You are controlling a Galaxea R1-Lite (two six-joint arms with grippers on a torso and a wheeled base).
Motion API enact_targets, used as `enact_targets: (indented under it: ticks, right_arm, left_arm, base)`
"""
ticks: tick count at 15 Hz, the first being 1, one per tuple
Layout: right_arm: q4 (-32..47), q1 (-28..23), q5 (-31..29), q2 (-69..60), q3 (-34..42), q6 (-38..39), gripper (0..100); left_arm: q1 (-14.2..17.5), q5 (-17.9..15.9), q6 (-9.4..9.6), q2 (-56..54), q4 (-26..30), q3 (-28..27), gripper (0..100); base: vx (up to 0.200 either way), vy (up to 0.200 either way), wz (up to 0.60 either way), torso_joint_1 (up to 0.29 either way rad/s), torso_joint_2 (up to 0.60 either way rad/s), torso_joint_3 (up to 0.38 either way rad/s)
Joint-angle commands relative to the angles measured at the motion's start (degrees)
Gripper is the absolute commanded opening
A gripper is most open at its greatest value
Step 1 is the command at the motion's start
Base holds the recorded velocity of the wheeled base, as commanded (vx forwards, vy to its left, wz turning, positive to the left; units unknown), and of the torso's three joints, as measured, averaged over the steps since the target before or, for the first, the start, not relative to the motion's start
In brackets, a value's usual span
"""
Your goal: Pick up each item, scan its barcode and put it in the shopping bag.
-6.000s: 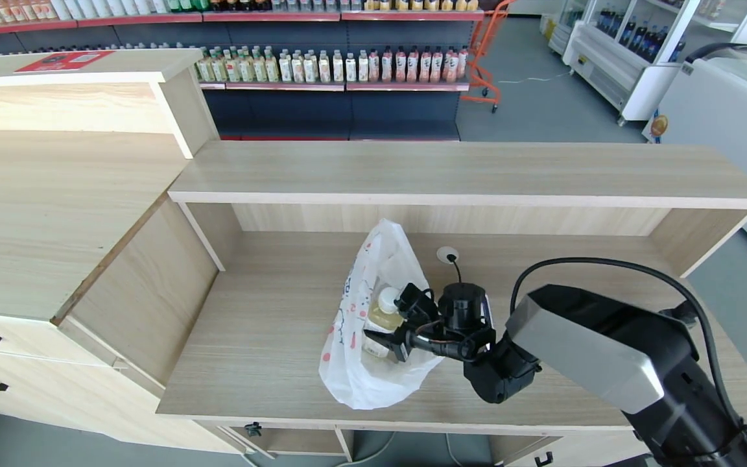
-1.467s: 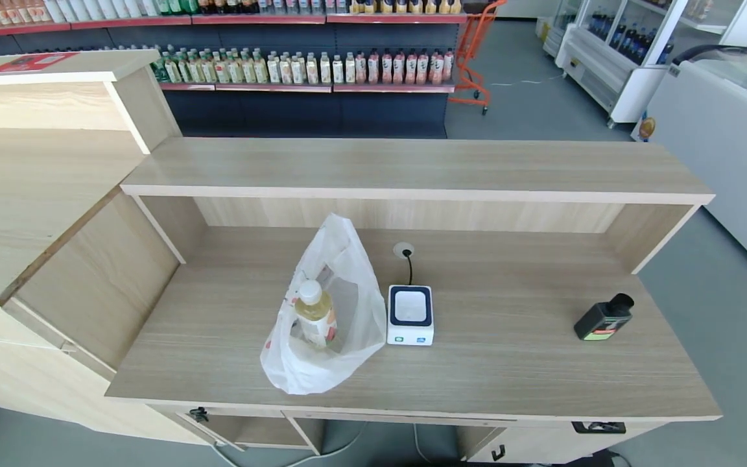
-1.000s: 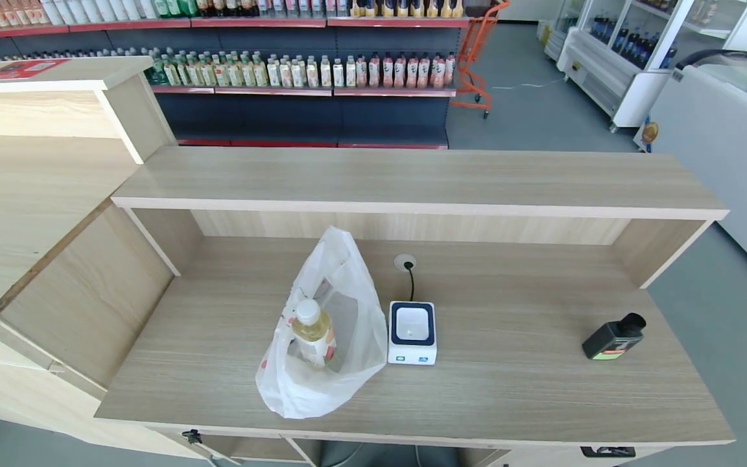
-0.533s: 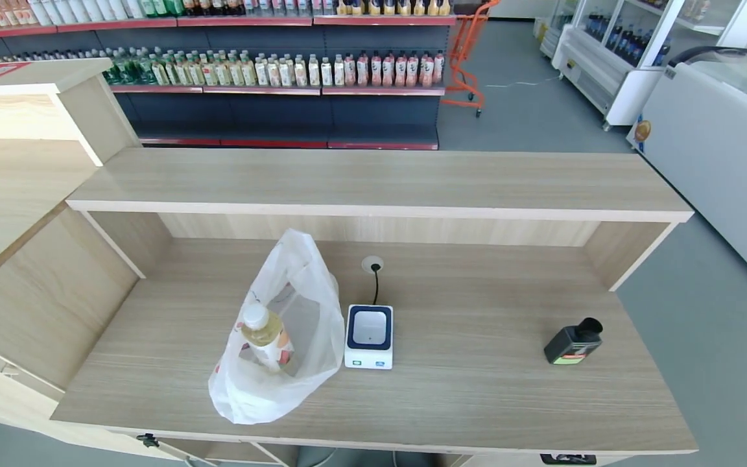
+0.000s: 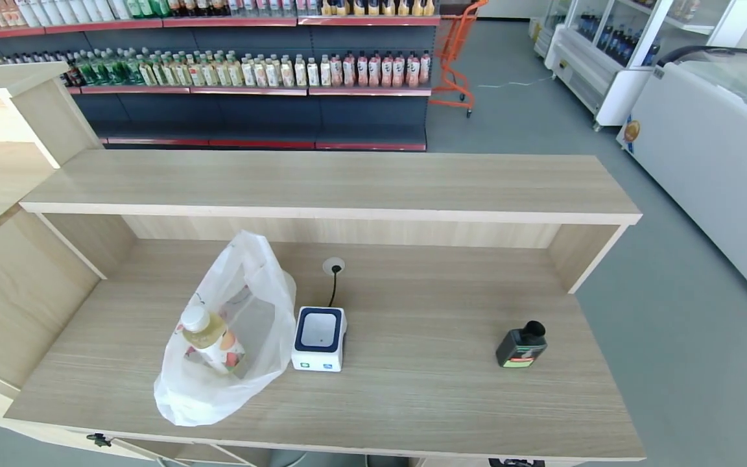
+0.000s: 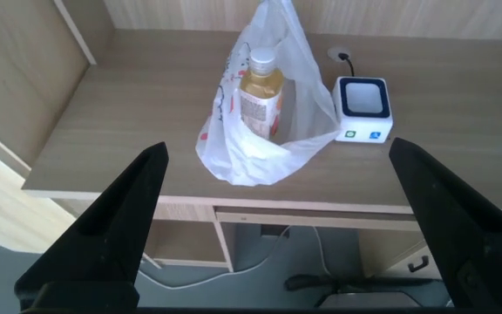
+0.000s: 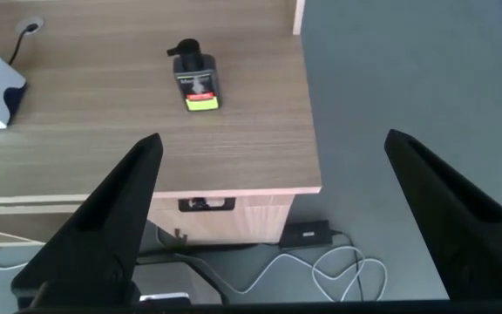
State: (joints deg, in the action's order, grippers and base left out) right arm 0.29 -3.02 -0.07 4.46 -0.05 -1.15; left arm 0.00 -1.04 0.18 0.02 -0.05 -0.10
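- Black bottle [image 5: 520,345] — lies near the counter's [image 5: 412,395] right edge, well apart from the scanner [image 5: 319,329]; next to pick.
- Right gripper [image 7: 273,139] — spread, empty, off the front right corner; should close across the body, leaving the label bare.
- Left gripper [image 6: 279,146] — spread, empty, facing the shopping bag [image 5: 218,389].

The left gripper [image 6: 277,146] hung before the counter's [image 6: 120,131] front edge, dark fingers [image 6: 103,235] spread wide. Near that edge stood the white shopping bag [image 6: 225,155], a bottle [image 6: 258,100] upright inside (cap showing), with the scanner [image 6: 362,109] just beside it.
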Motion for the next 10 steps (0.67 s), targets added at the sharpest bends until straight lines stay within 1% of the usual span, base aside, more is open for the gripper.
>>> enact_targets:
  ticks: [1, 2, 3, 4, 5, 6, 7, 8, 9, 10]
  right_arm:
    - [-0.38, 0.12, 0.6, 0.11, -0.74, -0.44, 100]
    - [1.2, 1.09, 2.18, 6.0, -8.83, -0.26, 100]
    - [3.49, 1.53, 3.06, 18.74, -19.29, -0.26, 100]
    - [4.81, 1.62, 2.8, 29.02, -27.72, -0.44, 100]
    - [7.0, 1.27, 2.27, 37.02, -32.03, -0.52, 100]
    - [10.34, -1.2, 0.16, 51.0, -38.45, -1.14, 100]
    - [10.17, -1.72, -0.72, 58.64, -40.38, -2.28, 100]
    - [6.21, -1.28, -4.76, 69.81, -42.67, -6.76, 100]
    - [2.61, 0.21, -8.1, 75.78, -42.31, -10.54, 100]
    - [1.03, 0.39, -9.86, 80.26, -41.7, -13.09, 100]
  left_arm:
    - [0.0, -0.02, -0.18, -0.02, -0.04, 0.01, 100]
    - [0.0, -0.02, -0.27, -0.02, -0.04, 0.01, 100]
    - [0.0, -0.02, -0.27, -0.02, -0.04, 0.01, 100]
    - [0.0, -0.02, -0.27, -0.02, -0.04, 0.01, 100]
    - [0.0, -0.02, -0.27, -0.02, -0.04, 0.01, 100]
    - [0.0, -0.02, -0.27, -0.02, -0.04, 0.01, 100]
    - [0.0, -0.02, -0.27, -0.02, -0.04, 0.01, 100]
    - [0.0, -0.02, -0.27, -0.02, -0.04, 0.01, 100]
    - [0.0, -0.02, -0.27, -0.02, -0.04, 0.01, 100]
    - [0.0, -0.02, -0.27, -0.02, -0.04, 0.01, 100]
  base:
    - [0.0, 0.0, 0.0, 0.0, 0.0, 0.0]
    - [0.0, 0.0, 0.0, 0.0, 0.0, 0.0]
    - [0.0, 0.0, 0.0, 0.0, 0.0, 0.0]
    - [0.0, 0.0, 0.0, 0.0, 0.0, 0.0]
    - [0.0, 0.0, 0.0, 0.0, 0.0, 0.0]
    - [0.0, 0.0, 0.0, 0.0, 0.0, 0.0]
    - [0.0, 0.0, 0.0, 0.0, 0.0, 0.0]
    - [0.0, 0.0, 0.0, 0.0, 0.0, 0.0]
    - [0.0, 0.0, 0.0, 0.0, 0.0, 0.0]
    - [0.0, 0.0, 0.0, 0.0, 0.0, 0.0]
